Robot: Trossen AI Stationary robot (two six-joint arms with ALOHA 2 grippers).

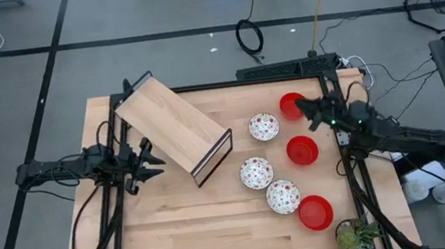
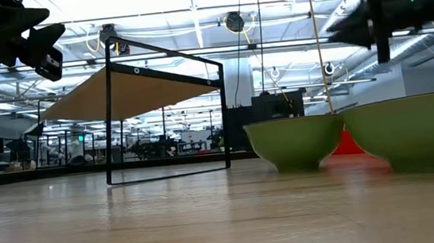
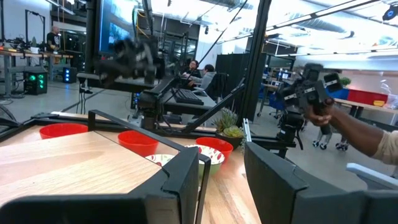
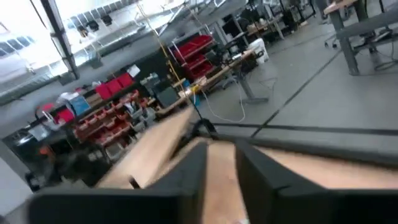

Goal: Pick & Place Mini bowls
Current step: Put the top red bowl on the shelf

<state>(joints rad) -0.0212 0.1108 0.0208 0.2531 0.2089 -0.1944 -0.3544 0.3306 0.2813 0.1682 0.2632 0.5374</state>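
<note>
While all six mini bowls are sitting on the wooden surface (image 1: 176, 232), none is being carried: the three speckled white ones are lying at the middle right, one (image 1: 264, 126) toward twelve o'clock, one (image 1: 256, 172) below it and one (image 1: 283, 196) further toward five o'clock. The three red ones are flanking them on the right, one (image 1: 291, 105) at the back partly under the right arm, one (image 1: 302, 150) midway, and one (image 1: 315, 213) nearest the front edge. Just to the nine o'clock side of the bowls, a wooden shelf (image 1: 173, 127) on a black wire frame is standing at a slant. The right hand (image 1: 308, 112) is hovering above the surface beside the rearmost red bowl; in the right wrist view its fingers (image 4: 186, 168) are standing slightly apart with nothing between them. The left hand (image 1: 148, 159) is waiting at nine o'clock beside the shelf, fingers (image 3: 180, 180) apart and empty. A potted plant (image 1: 355, 236) is sitting at the five o'clock corner. As I judge it, the right arm is working between bowls, and the next move is calling for a descent over one rim, most likely the red bowl closest to it, closing on the thin edge without nudging the neighbouring speckled bowl.
</note>
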